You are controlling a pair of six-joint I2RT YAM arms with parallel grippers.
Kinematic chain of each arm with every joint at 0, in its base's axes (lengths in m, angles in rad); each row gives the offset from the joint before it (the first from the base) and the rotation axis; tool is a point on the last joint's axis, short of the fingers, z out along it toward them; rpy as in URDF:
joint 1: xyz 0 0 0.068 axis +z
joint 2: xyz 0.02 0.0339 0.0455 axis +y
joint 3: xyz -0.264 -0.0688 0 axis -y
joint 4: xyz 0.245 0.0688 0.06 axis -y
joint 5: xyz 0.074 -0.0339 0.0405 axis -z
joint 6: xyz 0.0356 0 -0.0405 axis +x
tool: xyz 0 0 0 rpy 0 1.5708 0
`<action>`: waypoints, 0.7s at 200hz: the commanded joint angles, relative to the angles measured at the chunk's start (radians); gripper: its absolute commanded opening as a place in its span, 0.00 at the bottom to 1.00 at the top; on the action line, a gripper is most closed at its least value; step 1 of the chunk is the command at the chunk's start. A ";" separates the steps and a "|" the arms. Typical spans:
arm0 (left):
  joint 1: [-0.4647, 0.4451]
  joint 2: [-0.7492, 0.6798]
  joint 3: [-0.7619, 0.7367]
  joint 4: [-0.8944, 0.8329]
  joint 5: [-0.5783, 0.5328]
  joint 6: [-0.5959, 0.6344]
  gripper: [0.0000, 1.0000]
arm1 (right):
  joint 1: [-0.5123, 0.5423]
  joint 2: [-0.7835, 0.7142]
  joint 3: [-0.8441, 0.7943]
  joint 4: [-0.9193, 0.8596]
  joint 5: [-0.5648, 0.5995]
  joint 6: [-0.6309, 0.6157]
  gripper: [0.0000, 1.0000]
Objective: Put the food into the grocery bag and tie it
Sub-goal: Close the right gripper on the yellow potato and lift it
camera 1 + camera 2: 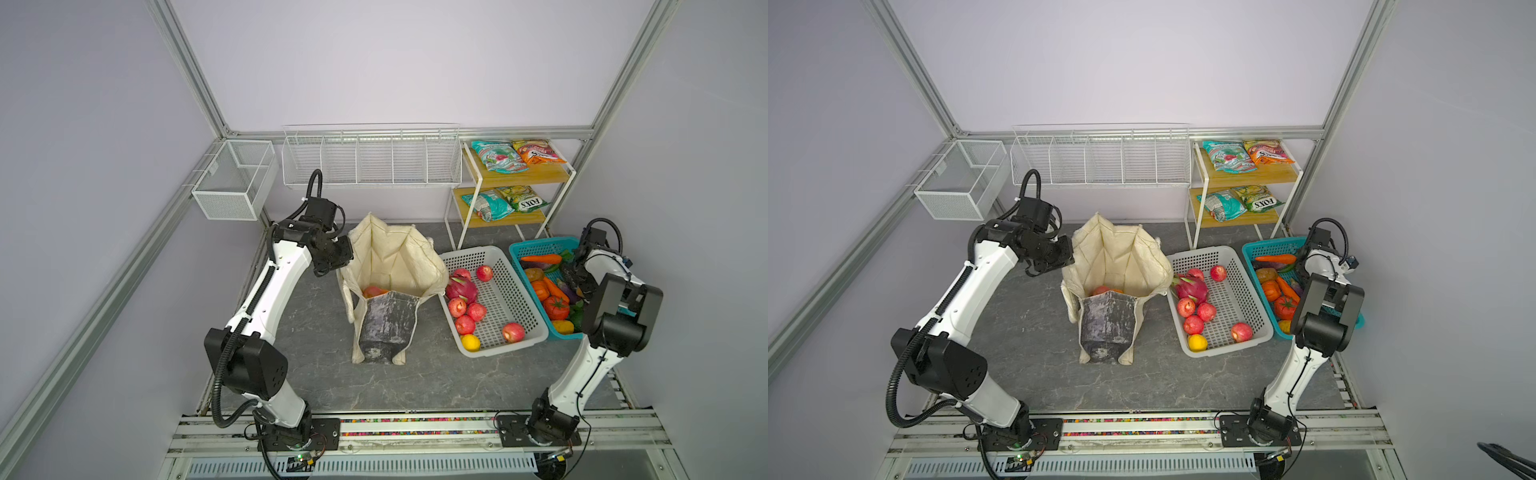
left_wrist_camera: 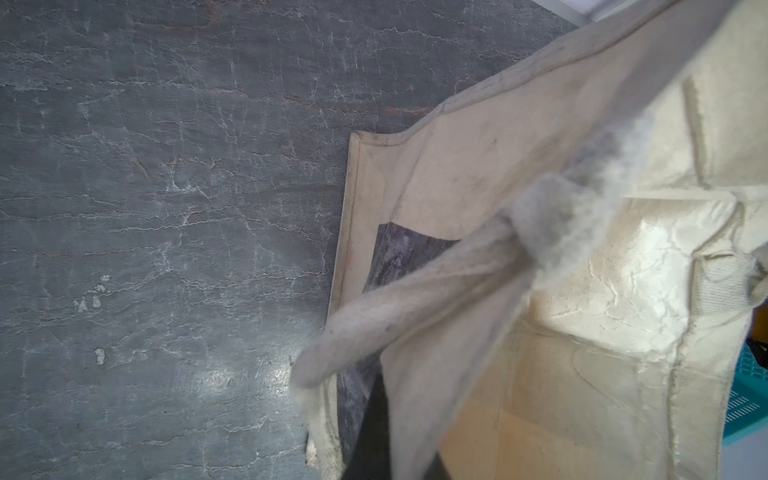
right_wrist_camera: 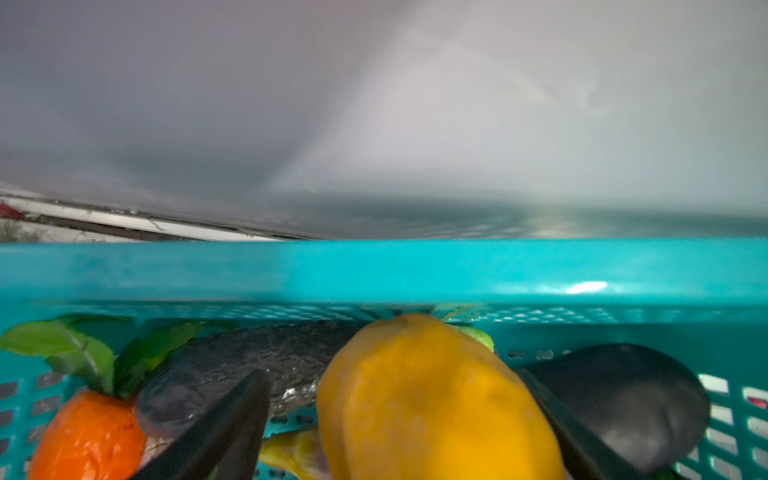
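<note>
In both top views the bag [image 1: 395,257] stands mid-table. The bent left arm [image 1: 286,270] reaches its 10 o'clock rim, and the right arm [image 1: 582,374] folds over the teal basket [image 1: 544,249] at 3 o'clock.

Left wrist view: the left jaws are clenched, seemingly on that rim. A slip would collapse the mouth.

Right wrist view: the right jaws are spread astride a yellow fruit [image 3: 432,399]. An off-centre pinch could squirt it away.

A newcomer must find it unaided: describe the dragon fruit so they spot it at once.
Start at the white perforated basket right of the cream tote. Along its side nearest the tote, the dragon fruit lies among red apples. It alone is magenta, larger than they are, with spiky scales.
</note>
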 commanded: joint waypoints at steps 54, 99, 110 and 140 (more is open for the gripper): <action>-0.004 -0.020 0.003 0.016 -0.018 0.003 0.00 | -0.006 -0.057 -0.074 0.049 -0.023 0.042 0.59; -0.004 -0.038 -0.020 0.023 -0.018 0.012 0.00 | -0.001 -0.125 -0.126 0.052 -0.048 0.051 0.48; -0.004 -0.042 -0.026 0.026 -0.014 0.014 0.00 | 0.003 -0.148 -0.132 0.047 -0.056 0.052 0.47; -0.004 -0.050 -0.034 0.028 -0.004 0.021 0.00 | 0.030 -0.229 -0.160 0.036 -0.061 0.046 0.47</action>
